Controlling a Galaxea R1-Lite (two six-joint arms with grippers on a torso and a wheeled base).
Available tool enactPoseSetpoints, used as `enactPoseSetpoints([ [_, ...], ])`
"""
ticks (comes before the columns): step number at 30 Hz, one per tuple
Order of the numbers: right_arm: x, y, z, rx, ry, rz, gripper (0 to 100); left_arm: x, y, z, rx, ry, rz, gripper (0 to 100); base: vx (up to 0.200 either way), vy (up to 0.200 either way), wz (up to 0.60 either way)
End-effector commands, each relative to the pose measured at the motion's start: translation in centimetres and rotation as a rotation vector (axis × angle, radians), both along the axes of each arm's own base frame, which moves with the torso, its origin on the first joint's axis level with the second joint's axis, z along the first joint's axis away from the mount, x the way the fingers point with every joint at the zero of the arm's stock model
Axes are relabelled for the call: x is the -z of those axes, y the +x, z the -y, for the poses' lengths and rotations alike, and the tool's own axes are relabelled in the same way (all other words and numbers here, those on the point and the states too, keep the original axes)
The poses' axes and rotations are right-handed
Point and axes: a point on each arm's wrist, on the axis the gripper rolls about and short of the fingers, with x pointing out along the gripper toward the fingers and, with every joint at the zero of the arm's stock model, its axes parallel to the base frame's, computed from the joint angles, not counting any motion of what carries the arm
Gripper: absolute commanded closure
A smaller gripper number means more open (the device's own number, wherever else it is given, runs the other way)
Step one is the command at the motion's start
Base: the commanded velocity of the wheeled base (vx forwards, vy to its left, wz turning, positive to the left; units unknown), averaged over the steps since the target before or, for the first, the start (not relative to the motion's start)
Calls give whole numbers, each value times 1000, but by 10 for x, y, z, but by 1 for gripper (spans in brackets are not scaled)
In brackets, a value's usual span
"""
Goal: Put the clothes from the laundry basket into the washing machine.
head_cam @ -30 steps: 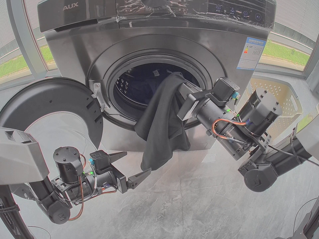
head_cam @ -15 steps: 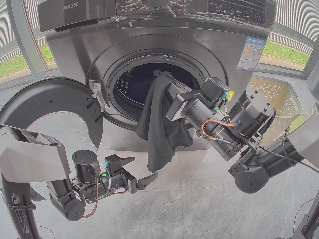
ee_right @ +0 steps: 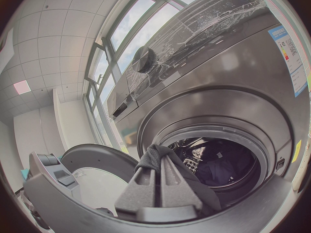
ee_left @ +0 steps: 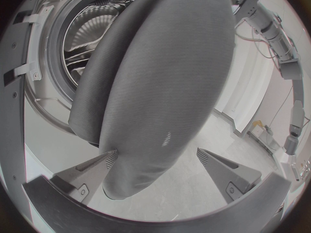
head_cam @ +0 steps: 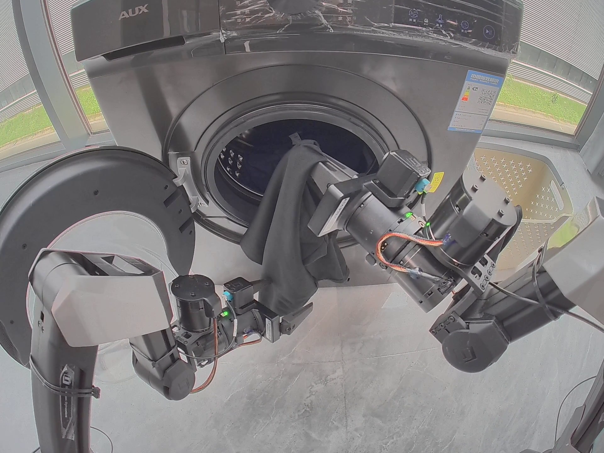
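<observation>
A black garment [head_cam: 283, 234] hangs from my right gripper [head_cam: 309, 162], which is shut on its top edge in front of the washing machine's open drum [head_cam: 251, 158]. In the right wrist view the shut fingers [ee_right: 171, 185] pinch the dark cloth [ee_right: 150, 154] before the drum mouth. My left gripper [head_cam: 284, 309] is low, at the garment's hanging end, and open. From the left wrist, the garment [ee_left: 162, 81] hangs between the spread fingers [ee_left: 97, 162], touching one pad. Dark clothes [ee_right: 223, 170] lie inside the drum.
The round door [head_cam: 94, 209] stands swung open to the left of the drum. A beige laundry basket [head_cam: 535, 190] stands to the right of the machine, behind my right arm. Grey floor [head_cam: 352, 379] lies open in front.
My left arm has moved right, bringing its open fingers around the garment's lower end. My right gripper has shifted the garment left across the front of the drum mouth.
</observation>
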Motion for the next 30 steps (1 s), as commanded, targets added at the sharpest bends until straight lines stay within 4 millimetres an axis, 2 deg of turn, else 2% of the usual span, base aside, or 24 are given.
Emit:
enactPoseSetpoints([
  [1,-1,-3,-2,-9,3,2,100,17,13,4,-24,3,-4,0,0,0,0],
  [4,-1,-4,-3,-13,4,3,100,18,15,5,-30,4,-4,0,0,0,0],
  [8,-1,-6,-4,-19,4,3,100,25,28,11,-62,-7,23,0,0,0,0],
  [14,-1,-7,-5,-24,5,2,100,24,37,16,-87,-22,53,0,0,0,0],
  [15,-1,-7,-5,-24,6,3,100,24,37,16,-88,-22,53,100,0,0,0],
  [25,4,-3,4,2,-11,-14,100,21,36,13,-109,-16,61,100,0,0,0],
  [28,17,8,29,70,-47,-62,100,-10,26,4,-133,-34,95,100,0,0,0],
  [29,19,9,33,79,-52,-70,100,-15,23,3,-132,-37,99,100,0,0,0],
  [30,26,12,43,107,-69,-94,100,-32,13,-2,-128,-47,112,100,0,0,0],
])
